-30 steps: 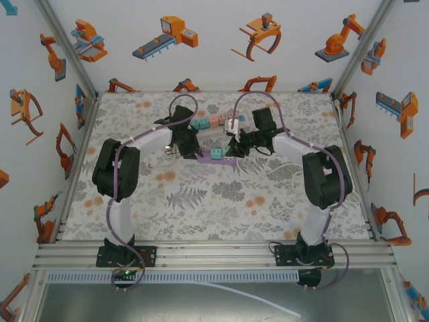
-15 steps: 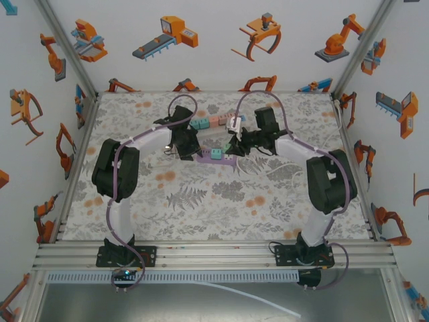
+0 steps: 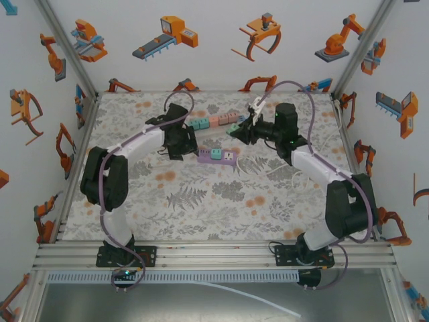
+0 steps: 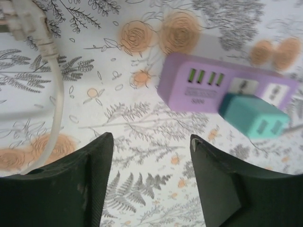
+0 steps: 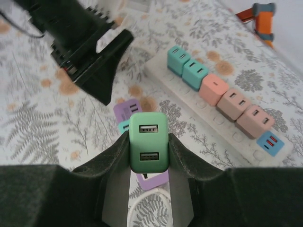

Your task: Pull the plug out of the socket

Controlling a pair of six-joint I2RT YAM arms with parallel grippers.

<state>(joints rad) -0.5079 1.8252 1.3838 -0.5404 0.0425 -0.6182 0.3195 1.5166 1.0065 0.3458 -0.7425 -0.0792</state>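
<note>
Gripping the green plug (image 5: pixel 148 142), the clamped right tool (image 5: pixel 149 153) could drop it if loosened; the left tool (image 4: pixel 150 144), parted and empty, could nudge the purple socket (image 4: pixel 189 82) ahead.

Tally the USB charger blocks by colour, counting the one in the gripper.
Teal chargers: 3, two on the white strip, one on the purple strip
Pink chargers: 3, on the white strip
Green charger: 1, in the right gripper
Blue chargers: 0
Total: 7
</note>
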